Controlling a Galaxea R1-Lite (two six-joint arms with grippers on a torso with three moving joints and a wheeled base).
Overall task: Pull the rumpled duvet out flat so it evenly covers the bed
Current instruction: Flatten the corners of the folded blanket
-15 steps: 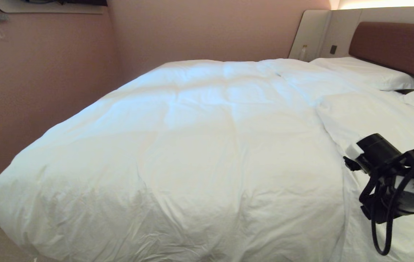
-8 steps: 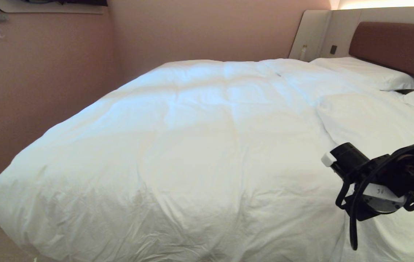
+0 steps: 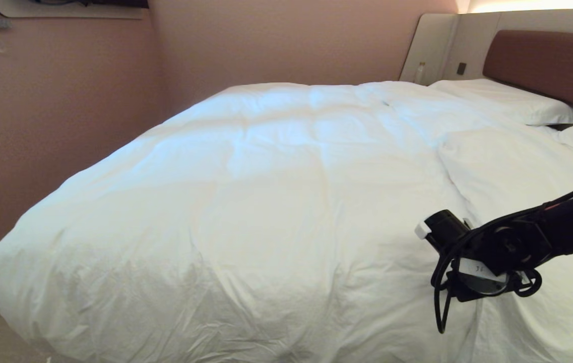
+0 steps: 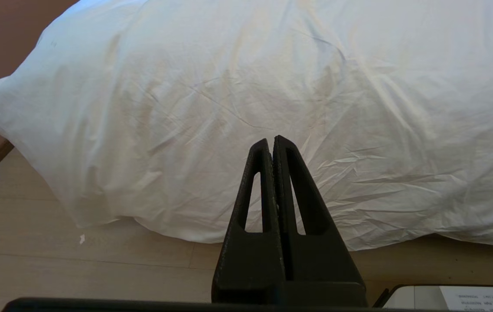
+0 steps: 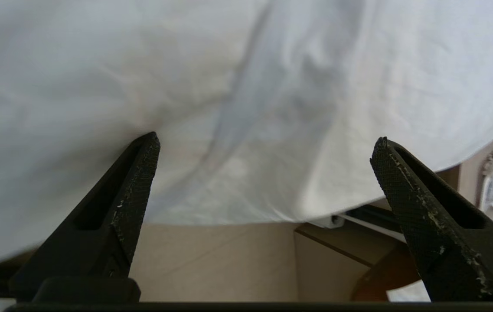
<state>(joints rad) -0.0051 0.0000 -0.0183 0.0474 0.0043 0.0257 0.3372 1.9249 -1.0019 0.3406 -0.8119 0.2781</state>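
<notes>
Left end effector (image 4: 273, 141): fingers pressed together and holding nothing; it hangs above the wooden floor (image 4: 55, 260) just off the foot edge of the bed, pointing at the draped cloth.
Right end effector (image 5: 263, 145): fingers spread wide and holding nothing, with the hanging hem of white cloth just beyond the tips (whether a tip touches it cannot be told).
Right arm (image 3: 518, 247): reaches in over the near right part of the bed, low above the cover.
Duvet (image 3: 266, 201): puffy and white, spread over most of the bed and hanging over the foot edge and near left corner; its right border lies creased and folded partway across (a flatter white layer shows beside it).
Bed (image 3: 568, 312): fills the room's corner, its far side along the pink wall (image 3: 64, 116).
Pillows (image 3: 508, 101): two, at the far right end.
Headboard (image 3: 543, 60): brown, padded, behind the pillows.
</notes>
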